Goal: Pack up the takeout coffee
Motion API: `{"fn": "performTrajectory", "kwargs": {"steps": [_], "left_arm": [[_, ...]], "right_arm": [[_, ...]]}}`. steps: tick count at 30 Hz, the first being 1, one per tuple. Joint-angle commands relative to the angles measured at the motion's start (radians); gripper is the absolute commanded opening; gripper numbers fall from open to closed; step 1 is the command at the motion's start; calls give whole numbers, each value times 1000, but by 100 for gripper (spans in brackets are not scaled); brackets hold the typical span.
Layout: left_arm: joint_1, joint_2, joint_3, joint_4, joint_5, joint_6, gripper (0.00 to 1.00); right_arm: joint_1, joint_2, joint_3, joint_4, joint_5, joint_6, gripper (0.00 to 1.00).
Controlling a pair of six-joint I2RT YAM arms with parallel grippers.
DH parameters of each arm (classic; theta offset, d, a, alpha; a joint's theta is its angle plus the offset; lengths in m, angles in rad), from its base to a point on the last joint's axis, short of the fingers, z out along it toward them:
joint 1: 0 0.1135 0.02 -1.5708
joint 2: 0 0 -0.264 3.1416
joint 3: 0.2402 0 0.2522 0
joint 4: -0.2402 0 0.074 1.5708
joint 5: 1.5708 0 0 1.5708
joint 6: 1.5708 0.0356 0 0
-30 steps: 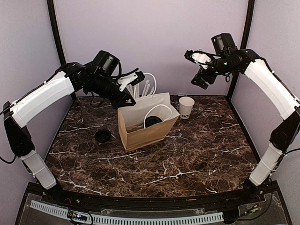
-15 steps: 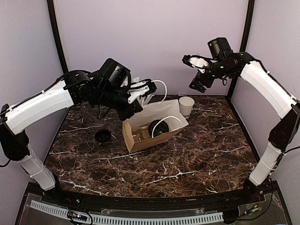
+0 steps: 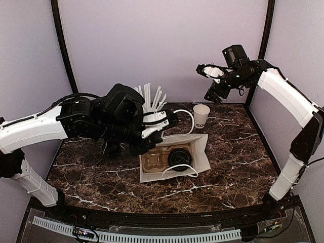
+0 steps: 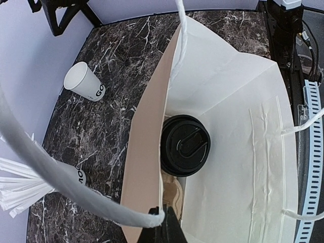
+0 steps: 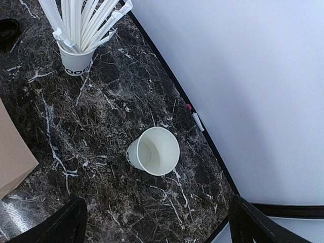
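Seemingly past the loading and onto handling the bag. Takeout coffee (image 4: 185, 145): down inside the paper bag (image 4: 238, 101), black lid facing the mouth, next to a brown cardboard carrier (image 3: 154, 161). Left claw (image 4: 161, 225): pinched shut on the bag's upper rim, beside one white rope handle (image 4: 76, 186), with the mouth tipped up toward the overhead camera. Left arm: stretched low across the worktop (image 3: 233, 167) from the left, wrist bent over the bag's upper edge. Right claw (image 3: 211, 81): spread wide, holding nothing, high above the far right of the worktop, roughly over an empty white cup (image 5: 153, 151), with a straw-filled cup (image 5: 76, 55) well off to one side. Next, probably: bring the bag upright without tipping the coffee. Calls for a slow, steady pull on the rim, and perhaps the right arm brought down to brace the bag's far wall. Cannot tell whether the cup inside stands square or leans.
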Motion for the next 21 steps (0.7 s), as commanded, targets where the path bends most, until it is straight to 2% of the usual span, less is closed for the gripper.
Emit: {"fn": "performTrajectory", "kwargs": {"steps": [1,5,9,17,20,21], "left_arm": [[-76,-28,-31,57,-69,-24,2],[-162,-21,-41,58,-169,-2,2],[-193,-17,-40,51,-219,5,2],[-195,-19,-38,68,-246,20,2],[-166,-7,-29,70,-251,11,5],[-149,2,-15,59,-210,4,7]], "right_arm": [[-6,9,-12,35,16,9,99],[-7,6,-31,42,12,8,99],[-7,4,-40,46,7,9,99],[-7,-1,-41,45,3,10,99],[-8,-2,-37,42,2,5,99],[-8,-2,-35,42,2,5,99]]}}
